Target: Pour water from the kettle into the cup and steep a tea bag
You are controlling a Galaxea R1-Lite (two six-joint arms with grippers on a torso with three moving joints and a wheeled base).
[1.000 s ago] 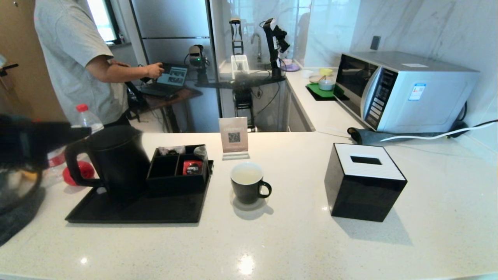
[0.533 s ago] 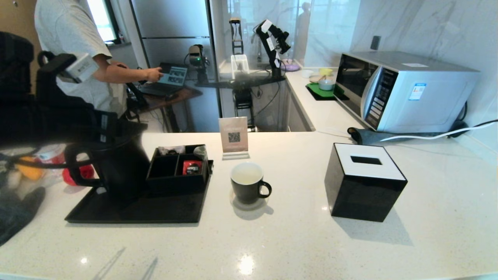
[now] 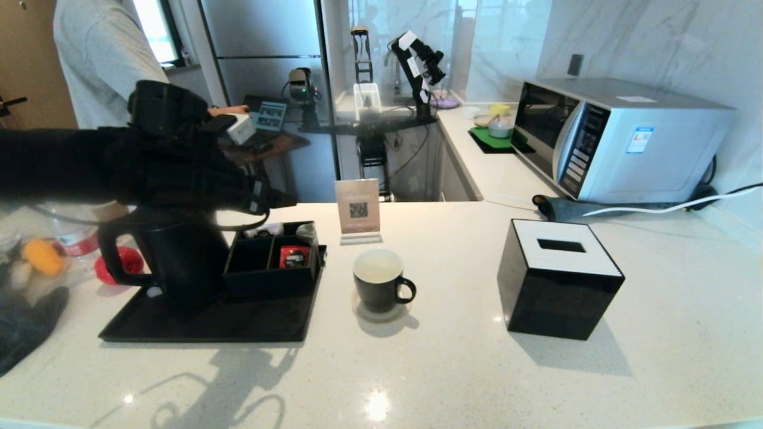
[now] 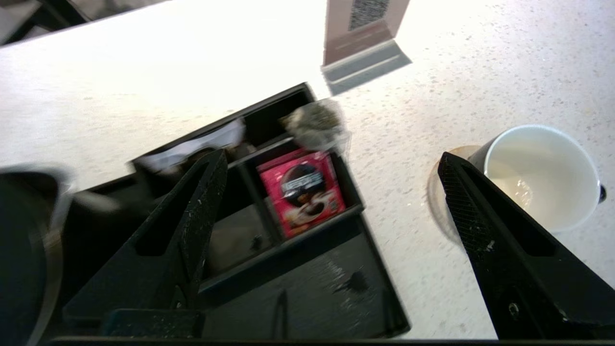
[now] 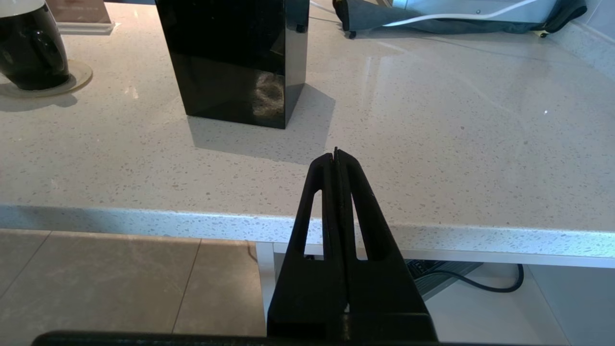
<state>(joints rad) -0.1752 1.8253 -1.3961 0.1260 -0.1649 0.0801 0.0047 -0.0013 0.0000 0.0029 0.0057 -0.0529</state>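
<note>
1. The pour looks done: the small black mug with a white inside (image 3: 381, 280), at centre frame on the pale speckled bench (image 3: 453, 369), holds a shallow pool of clear water (image 4: 516, 190).
2. The large matte black electric kettle (image 3: 173, 256) stands upright at left centre, on the flat black tray (image 3: 208, 325), its loop handle free of any grip.
3. The left gripper (image 4: 331, 202) hangs above the black compartmented organizer box (image 3: 271, 262), jaws spread wide and empty.
4. No tea bag shows in the mug, so steeping appears to remain. The organizer holds a red sachet (image 4: 302, 190) and a clear-wrapped dark bundle (image 4: 314, 122); which one is the tea cannot be told.
5. The right gripper (image 5: 336, 158) waits off the bench's near edge, at lower centre of its wrist view, jaws pressed together on nothing.
</note>
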